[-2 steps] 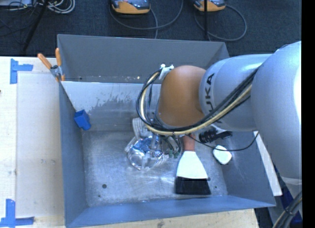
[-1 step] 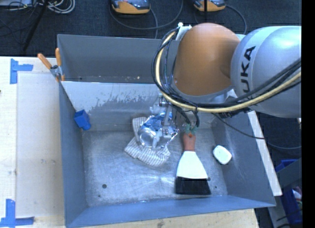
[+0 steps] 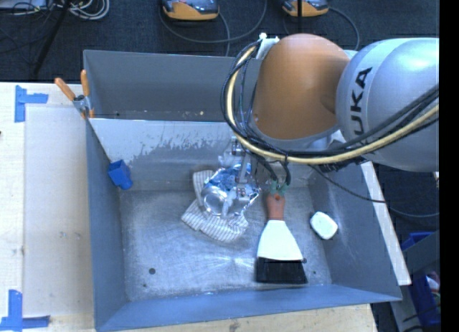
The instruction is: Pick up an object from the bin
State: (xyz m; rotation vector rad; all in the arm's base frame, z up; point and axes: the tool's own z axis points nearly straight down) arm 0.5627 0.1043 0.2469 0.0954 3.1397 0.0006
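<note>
My gripper (image 3: 229,180) hangs below the orange wrist cover at the middle of the bin, low over a crumpled white cloth with thin stripes (image 3: 215,224). Its metal body covers the cloth's upper part. Just to the right lies a hand brush (image 3: 278,246) with a brown handle, a white body and black bristles; its handle end points up toward the gripper.
A white oval lump (image 3: 324,224) rests near the bin's right wall. A small blue block (image 3: 120,174) leans at the left wall. The arm and its cable loops cover the bin's back right part.
</note>
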